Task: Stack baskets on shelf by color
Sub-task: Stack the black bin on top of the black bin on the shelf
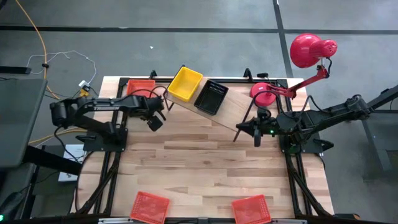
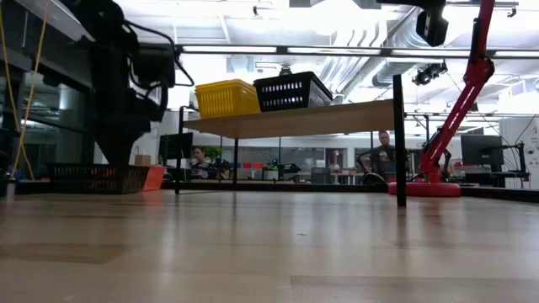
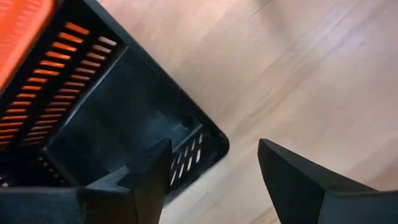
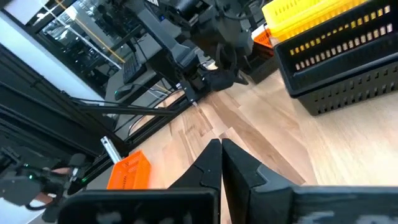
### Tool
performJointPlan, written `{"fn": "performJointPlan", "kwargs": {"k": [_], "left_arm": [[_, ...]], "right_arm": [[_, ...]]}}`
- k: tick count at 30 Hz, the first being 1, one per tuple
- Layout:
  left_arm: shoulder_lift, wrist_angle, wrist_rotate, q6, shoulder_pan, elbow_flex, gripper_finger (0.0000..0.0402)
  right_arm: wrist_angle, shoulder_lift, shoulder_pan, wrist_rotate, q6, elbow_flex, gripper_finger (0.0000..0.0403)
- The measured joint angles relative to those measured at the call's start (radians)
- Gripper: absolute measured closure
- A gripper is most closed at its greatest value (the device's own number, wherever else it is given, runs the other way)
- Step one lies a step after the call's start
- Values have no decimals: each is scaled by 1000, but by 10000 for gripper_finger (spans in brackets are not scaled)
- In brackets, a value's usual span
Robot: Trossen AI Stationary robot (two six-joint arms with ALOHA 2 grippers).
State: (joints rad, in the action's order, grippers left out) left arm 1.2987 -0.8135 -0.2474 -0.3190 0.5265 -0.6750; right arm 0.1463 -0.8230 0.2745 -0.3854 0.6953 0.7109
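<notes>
The shelf (image 1: 233,109) stands at the far side of the table (image 1: 205,168). A yellow basket (image 1: 185,84) and a black basket (image 1: 211,97) sit side by side on it, with a small gap between them.

Off the shelf's left end, another black basket (image 3: 118,124) sits on the table beside an orange basket (image 1: 140,86). Two more orange baskets (image 1: 149,207) and (image 1: 252,209) wait at the near edge of the table, well apart from each other.

The left gripper (image 3: 214,171) hangs right over a corner of the black basket on the table. Its fingers are partly open and hold nothing. One finger (image 3: 149,180) is over the inside of the basket and the other is outside, so the wall sits between them.

The right gripper (image 1: 239,129) waits near the right part of the shelf. Its fingers are pressed together with nothing in them.

The baskets look like thin plastic with lots of holes, so they are likely very light. The walls probably bend a little when squeezed. Smooth plastic may also slip. The best place to grab looks like the top rim of a wall, with one finger inside and one outside. A corner is stiffer than the middle of a side. A hard squeeze is not needed. Held by one edge, the basket will probably tip and hang down.
</notes>
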Motion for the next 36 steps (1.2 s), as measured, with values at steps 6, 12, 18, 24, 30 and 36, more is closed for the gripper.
{"fn": "performJointPlan", "kwargs": {"k": [6,12,18,24,30,36], "left_arm": [[59,10,-49,1,4,0,204],[58,7,-21,1,4,0,353],[-5,-81,31,-25,-19,-20,390],[-109,-246,139,-34,-97,-108,400],[-203,-354,350,-64,-249,-231,401],[-233,-331,489,-52,-531,-404,401]], "right_arm": [[3,0,0,-7,0,0,403],[3,0,0,-7,-8,0,403],[26,0,0,-6,-8,0,403],[38,0,0,-6,-8,0,403],[38,0,0,-1,-8,0,403],[37,0,0,0,-21,0,403]]}}
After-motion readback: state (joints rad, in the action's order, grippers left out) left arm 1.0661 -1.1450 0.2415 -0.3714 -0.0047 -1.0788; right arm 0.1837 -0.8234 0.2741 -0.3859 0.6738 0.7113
